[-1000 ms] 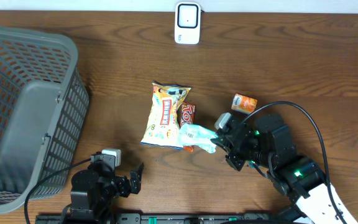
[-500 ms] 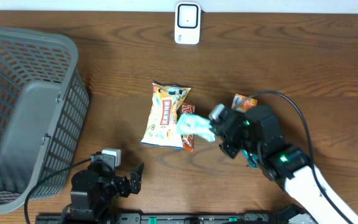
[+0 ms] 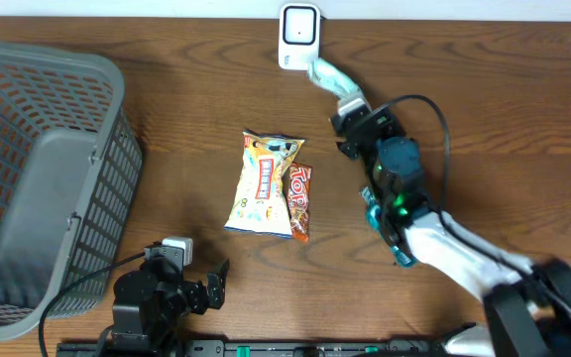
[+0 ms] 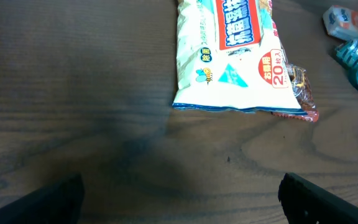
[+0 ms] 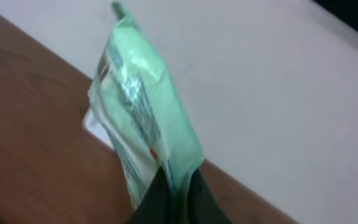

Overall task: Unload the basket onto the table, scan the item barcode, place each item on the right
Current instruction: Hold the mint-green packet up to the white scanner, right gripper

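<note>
Moved since earlier: right gripper, jaws clamped on green packet, from beside snack bag up to just below scanner. Red bar lies partly under snack bag. Basket at far left. Left gripper: jaws apart, holding nothing.

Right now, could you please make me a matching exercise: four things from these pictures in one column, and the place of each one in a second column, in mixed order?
Things:
1. basket
2. scanner
3. snack bag
4. green packet

Places:
A. held in the right claw, near the scanner
B. far edge of the table, centre
C. left side
D. lying flat in the middle

Pairs: 1-C, 2-B, 3-D, 4-A
</note>
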`<action>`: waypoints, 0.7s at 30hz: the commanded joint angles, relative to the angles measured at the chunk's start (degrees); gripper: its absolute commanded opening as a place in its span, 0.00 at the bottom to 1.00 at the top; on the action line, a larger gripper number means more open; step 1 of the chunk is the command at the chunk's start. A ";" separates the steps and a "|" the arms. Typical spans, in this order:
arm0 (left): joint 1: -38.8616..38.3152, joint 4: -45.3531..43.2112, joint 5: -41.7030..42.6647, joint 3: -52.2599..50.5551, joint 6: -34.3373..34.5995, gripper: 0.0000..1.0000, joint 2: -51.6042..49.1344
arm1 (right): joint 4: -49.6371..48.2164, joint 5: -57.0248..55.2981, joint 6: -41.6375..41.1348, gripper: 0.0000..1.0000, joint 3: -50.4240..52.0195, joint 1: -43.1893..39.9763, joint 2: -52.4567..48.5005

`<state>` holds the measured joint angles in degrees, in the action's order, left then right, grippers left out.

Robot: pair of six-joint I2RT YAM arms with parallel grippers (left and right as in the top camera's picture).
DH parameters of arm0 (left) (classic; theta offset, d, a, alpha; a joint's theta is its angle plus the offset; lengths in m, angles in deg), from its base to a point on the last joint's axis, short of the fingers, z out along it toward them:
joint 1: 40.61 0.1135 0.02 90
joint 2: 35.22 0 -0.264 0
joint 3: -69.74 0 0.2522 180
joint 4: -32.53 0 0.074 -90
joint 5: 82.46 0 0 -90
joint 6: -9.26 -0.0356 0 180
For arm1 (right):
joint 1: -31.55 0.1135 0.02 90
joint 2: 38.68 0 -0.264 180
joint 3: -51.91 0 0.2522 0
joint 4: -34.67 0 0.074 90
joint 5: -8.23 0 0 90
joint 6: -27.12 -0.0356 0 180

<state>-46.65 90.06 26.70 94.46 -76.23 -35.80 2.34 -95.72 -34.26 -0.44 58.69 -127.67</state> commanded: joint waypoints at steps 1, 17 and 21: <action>0.24 2.64 0.24 -0.13 -0.09 1.00 0.35 | -5.03 -2.47 11.91 0.01 -4.28 -1.70 -9.01; 0.24 2.64 0.24 -0.13 -0.09 1.00 0.35 | 0.59 -4.74 38.73 0.01 -43.91 -4.15 -40.63; 0.24 2.64 0.24 -0.13 -0.09 1.00 0.35 | 0.26 -6.86 49.37 0.01 -52.15 -3.91 -47.43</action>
<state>-46.65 90.06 26.70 94.46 -76.23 -35.80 2.82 -100.16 2.65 -47.63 54.71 -171.21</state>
